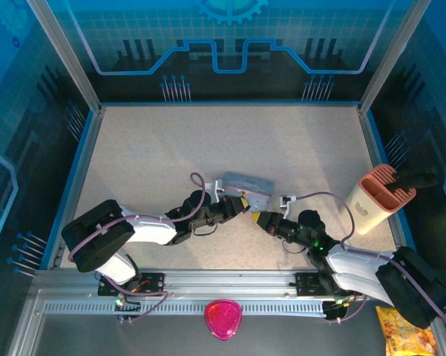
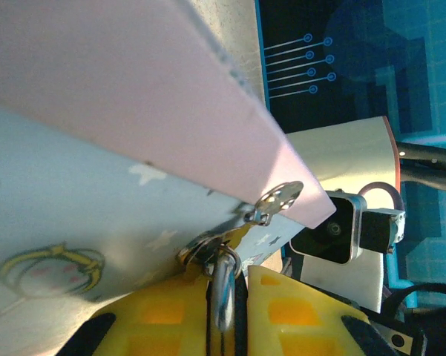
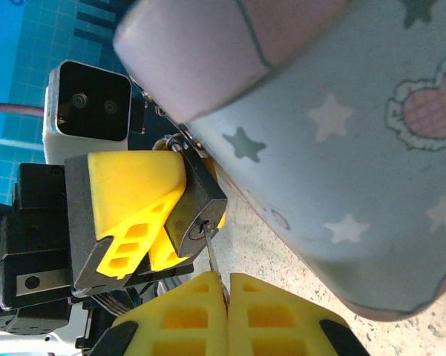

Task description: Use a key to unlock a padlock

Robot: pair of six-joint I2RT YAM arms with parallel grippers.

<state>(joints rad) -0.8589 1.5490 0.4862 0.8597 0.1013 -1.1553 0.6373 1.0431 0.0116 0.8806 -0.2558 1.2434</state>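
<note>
Padlock [image 3: 195, 211] sits at the tin [image 3: 341, 148] front edge, just below the lid seam, shackle [image 2: 224, 285] thru the tin's hasp [image 2: 278, 199]. L gripper [image 2: 226, 297] is pressed together on the padlock body, yellow pads on opposite sides, keyhole face pointing away from the tin toward R gripper [image 3: 226, 297]. R gripper is pinched tight on the key [image 3: 212, 256], w/ just the thin blade sticking out. The tip is at the keyhole mouth, touching or barely in; can't tell depth. Handling, my read: padlock is tiny, hard, light, and prob swings on the hasp, so clamp the body on its flat sides. Smooth metal could slip under twist. Key is slim and stiff but could bend w/ side load, so hold it by the head and keep the blade in line w/ the keyhole. Tin looks light and may slide if pushed. Step looks like insertion, turn not yet done.
</note>
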